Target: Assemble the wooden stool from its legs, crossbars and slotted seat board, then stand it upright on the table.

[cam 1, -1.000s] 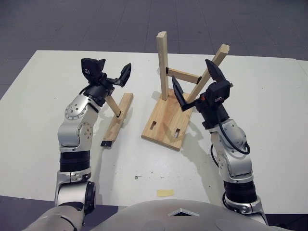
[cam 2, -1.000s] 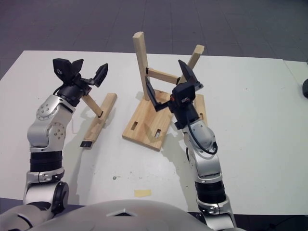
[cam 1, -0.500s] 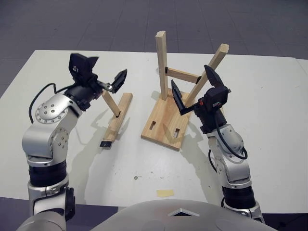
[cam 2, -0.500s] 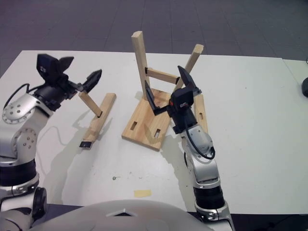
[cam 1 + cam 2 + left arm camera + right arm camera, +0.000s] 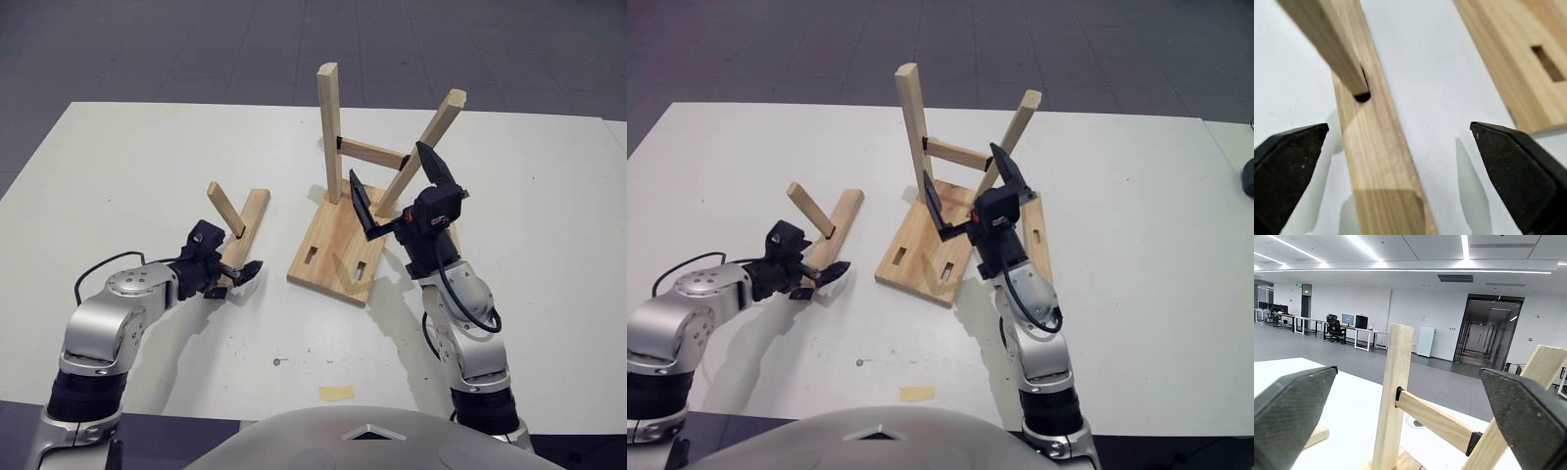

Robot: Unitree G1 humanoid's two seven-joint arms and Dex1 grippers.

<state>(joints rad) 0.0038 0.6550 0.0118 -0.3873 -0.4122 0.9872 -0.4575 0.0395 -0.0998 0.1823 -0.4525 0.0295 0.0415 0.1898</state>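
Two legs [image 5: 330,132] are standing up out of the slotted seat board [image 5: 331,240], which is lying flat near the middle of the white table [image 5: 118,157]. A crossbar [image 5: 367,152] is joining them partway up, and the leg on the robot's right is leaning outward. The right gripper [image 5: 386,163] is hovering just in front of this pair with its fingers spread wide. In the right wrist view both legs and the crossbar are sitting ahead of the gap, apart from the fingers. To the left of the board and apart from it, a third leg [image 5: 247,230] is lying flat on the table, with a short crossbar [image 5: 220,208] sticking up at a tilt from its slot. The left gripper [image 5: 235,279] is sitting low at the near end of that leg, its fingers [image 5: 1288,166] opened wide. In the left wrist view the wood is running between them with a gap on each side. A scrap of yellow tape [image 5: 336,393] is lying near the table's front edge.
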